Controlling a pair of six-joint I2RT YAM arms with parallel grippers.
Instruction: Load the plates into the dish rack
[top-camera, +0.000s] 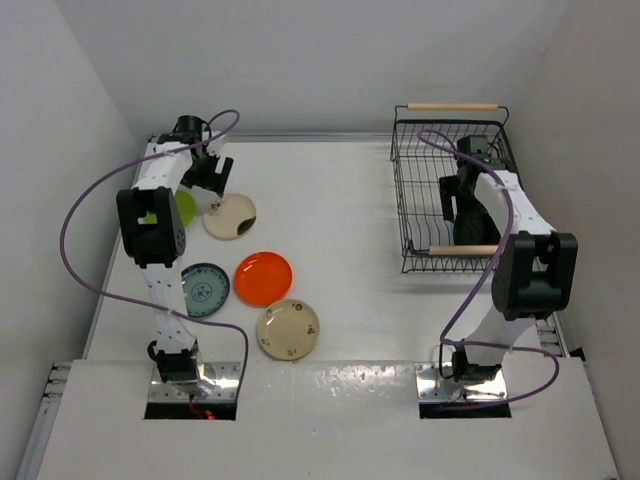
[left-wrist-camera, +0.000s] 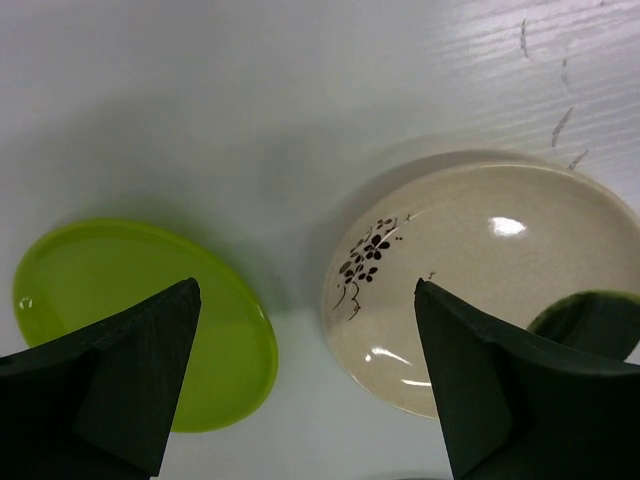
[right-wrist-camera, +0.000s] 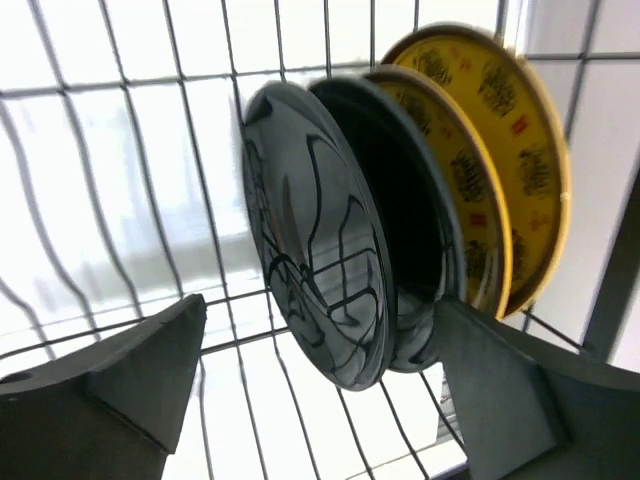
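Right end effector (right-wrist-camera: 320, 303), jaws wide, inside the dish rack (top-camera: 452, 106) — black plates (right-wrist-camera: 310, 260) and gold plates (right-wrist-camera: 505, 150) upright just ahead. Left end effector (left-wrist-camera: 307, 288) spread wide too — lime plate (left-wrist-camera: 120, 290) and cream plate (left-wrist-camera: 480, 260) lie beneath it.

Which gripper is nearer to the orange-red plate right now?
Left. The left gripper hovers over the lime green plate and a cream plate, just behind the orange-red plate; the right gripper is inside the dish rack, far to its right.
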